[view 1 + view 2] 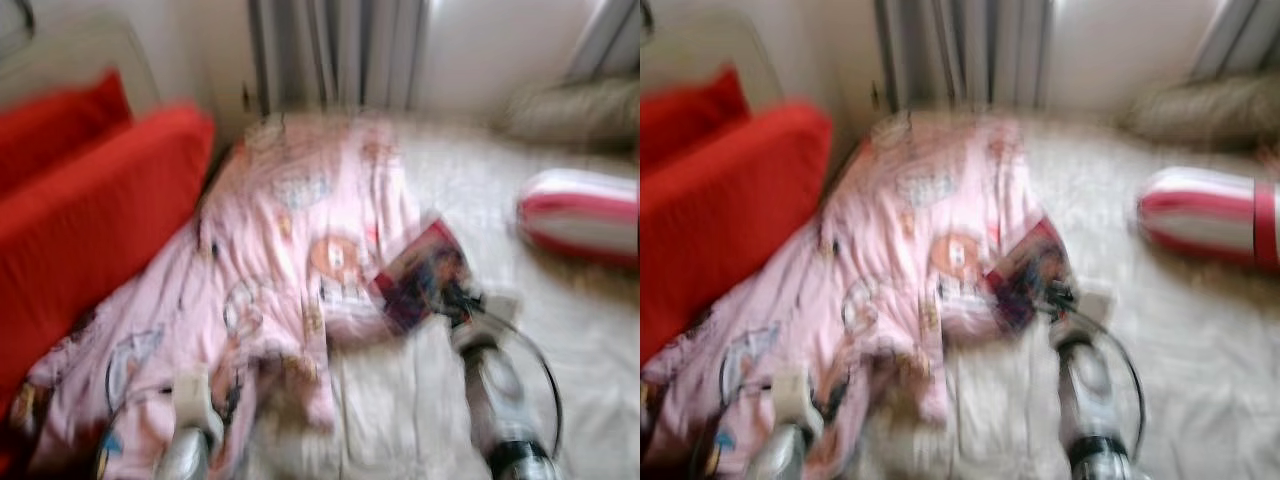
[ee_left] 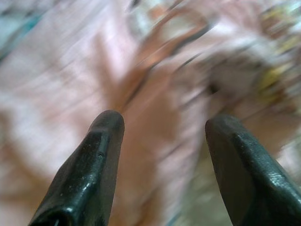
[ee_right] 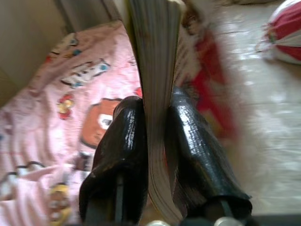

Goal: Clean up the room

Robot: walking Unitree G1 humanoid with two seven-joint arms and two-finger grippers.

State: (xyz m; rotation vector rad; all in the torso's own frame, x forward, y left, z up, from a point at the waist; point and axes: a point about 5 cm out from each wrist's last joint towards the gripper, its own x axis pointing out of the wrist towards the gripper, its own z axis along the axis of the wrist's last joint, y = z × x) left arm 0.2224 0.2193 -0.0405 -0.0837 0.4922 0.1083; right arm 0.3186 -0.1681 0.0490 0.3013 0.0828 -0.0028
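Blurred head views show the right gripper [image 1: 455,296] at five o'clock, clamped on a thin paperback book with a red cover [image 3: 155,70], over the bed beside the cartoon-printed pink quilt [image 1: 280,250]; the left gripper [image 2: 164,141], fingers spread, hovers above that fabric at seven o'clock.

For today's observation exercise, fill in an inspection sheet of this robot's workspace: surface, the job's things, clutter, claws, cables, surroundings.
Surface: bed with a pale cover; images blurred.
Job's things: book clamped by its page edge, held over the bed beside the pink cartoon blanket.
Clutter: red and white striped cushion lying on the bed.
Claws: right claw shut on the book; left claw open above the blanket.
Cables: black cable looping along the right arm.
Surroundings: red cushions at the left, grey curtain behind.
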